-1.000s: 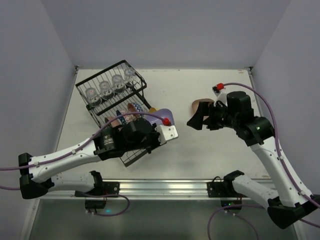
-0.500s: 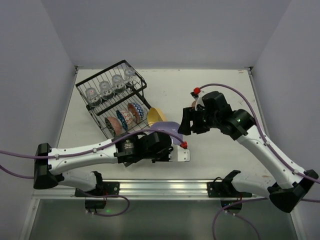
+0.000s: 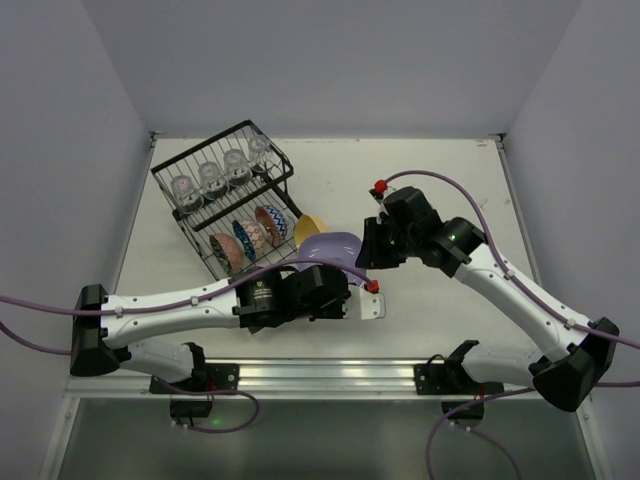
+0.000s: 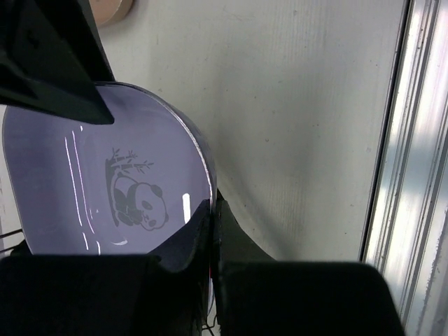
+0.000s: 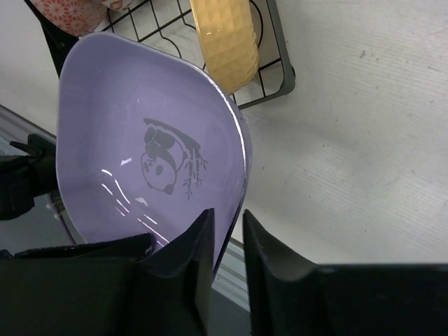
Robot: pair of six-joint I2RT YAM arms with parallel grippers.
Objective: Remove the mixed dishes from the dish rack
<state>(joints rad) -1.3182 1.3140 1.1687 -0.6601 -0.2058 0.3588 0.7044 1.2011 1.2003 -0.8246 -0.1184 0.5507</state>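
A purple plate (image 3: 330,246) with a panda print hangs above the table between both arms. My left gripper (image 3: 350,278) is shut on its near edge, fingers pressed flat on the rim (image 4: 213,210). My right gripper (image 3: 367,250) straddles the opposite rim (image 5: 225,225), jaws narrow, a sliver of gap left beside the outer finger. The purple plate (image 5: 140,140) takes up much of the left half of the right wrist view. The black dish rack (image 3: 160,182) holds several glass cups (image 3: 212,177), three patterned bowls (image 3: 250,237) and a yellow plate (image 3: 312,230).
A tan plate's edge (image 4: 112,8) lies on the table, at the top left of the left wrist view; in the top view my right arm covers it. A metal rail (image 3: 330,375) runs along the table's near edge. Grey walls close off three sides.
The left arm carried the purple plate from the rack toward the middle. The right arm left the tan plate, swung left, and its jaws narrowed around the plate's far rim.
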